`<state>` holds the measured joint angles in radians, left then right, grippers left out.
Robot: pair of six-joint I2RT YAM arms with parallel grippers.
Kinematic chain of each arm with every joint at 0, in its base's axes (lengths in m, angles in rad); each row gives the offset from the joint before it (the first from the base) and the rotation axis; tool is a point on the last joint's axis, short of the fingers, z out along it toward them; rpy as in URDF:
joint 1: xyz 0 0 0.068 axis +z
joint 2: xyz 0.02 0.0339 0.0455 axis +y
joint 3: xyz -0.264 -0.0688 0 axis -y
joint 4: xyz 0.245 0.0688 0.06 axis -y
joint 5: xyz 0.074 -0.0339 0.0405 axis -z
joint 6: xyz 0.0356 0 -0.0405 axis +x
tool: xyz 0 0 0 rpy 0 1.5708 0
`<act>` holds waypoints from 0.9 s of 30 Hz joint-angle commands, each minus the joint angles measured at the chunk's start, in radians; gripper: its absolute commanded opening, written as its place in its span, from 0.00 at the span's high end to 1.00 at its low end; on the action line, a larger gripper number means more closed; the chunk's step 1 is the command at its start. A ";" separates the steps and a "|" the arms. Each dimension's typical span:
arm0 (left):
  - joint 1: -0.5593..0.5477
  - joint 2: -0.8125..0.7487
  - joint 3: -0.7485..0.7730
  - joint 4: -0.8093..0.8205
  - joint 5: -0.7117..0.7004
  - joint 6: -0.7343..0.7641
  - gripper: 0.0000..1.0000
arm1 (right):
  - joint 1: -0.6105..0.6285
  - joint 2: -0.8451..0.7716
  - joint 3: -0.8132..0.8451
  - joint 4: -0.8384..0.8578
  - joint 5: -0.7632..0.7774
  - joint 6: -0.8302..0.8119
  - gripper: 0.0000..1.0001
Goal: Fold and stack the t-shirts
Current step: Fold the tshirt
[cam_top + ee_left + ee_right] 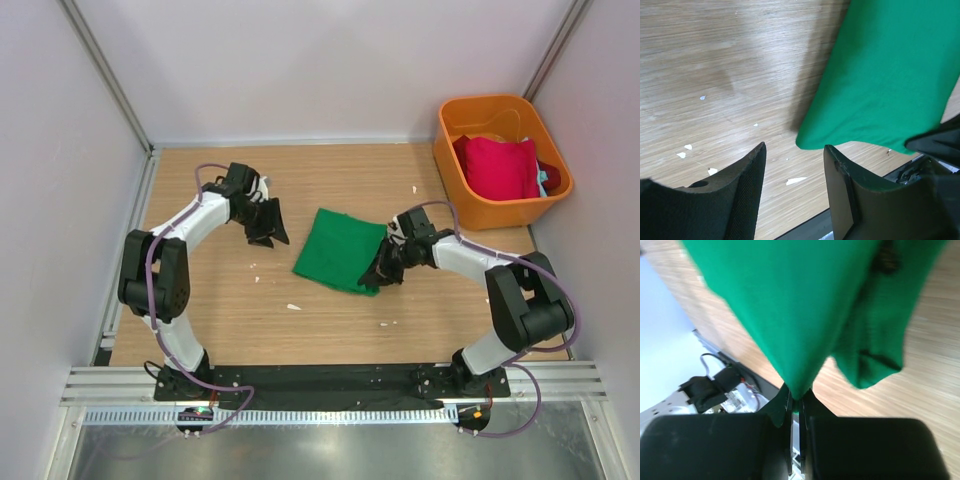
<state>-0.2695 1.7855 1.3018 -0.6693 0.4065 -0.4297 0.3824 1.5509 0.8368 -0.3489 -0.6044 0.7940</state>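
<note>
Cloth of the green t-shirt [338, 250] is pinched in the right gripper [796, 399], and the left gripper [795, 147] hangs open beside it.

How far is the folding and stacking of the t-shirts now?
Done: the green t-shirt looks partly folded. In hand: the right tool is shut on its edge; the left tool is open, empty. Remaining: the red t-shirt lies in the orange bin; no stack yet.
</note>
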 commanded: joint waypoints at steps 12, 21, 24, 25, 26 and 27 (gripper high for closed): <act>-0.051 0.048 0.016 0.054 0.161 0.003 0.42 | -0.056 -0.058 0.007 -0.189 0.166 -0.246 0.60; -0.114 0.054 -0.064 0.200 0.203 -0.032 0.37 | -0.135 -0.144 0.009 -0.297 0.180 -0.361 0.36; -0.131 0.077 -0.081 0.224 0.213 -0.037 0.37 | -0.135 -0.135 -0.039 -0.236 0.111 -0.362 0.27; -0.135 0.081 -0.085 0.229 0.218 -0.038 0.37 | -0.135 -0.124 -0.051 -0.205 0.092 -0.361 0.26; -0.148 0.083 -0.090 0.244 0.221 -0.041 0.37 | -0.135 -0.121 -0.074 -0.188 0.075 -0.360 0.25; -0.151 0.084 -0.104 0.252 0.219 -0.044 0.37 | -0.135 -0.120 -0.085 -0.171 0.062 -0.357 0.22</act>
<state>-0.4042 1.8549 1.2205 -0.4889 0.5869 -0.4633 0.2455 1.4277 0.7872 -0.5747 -0.4789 0.4622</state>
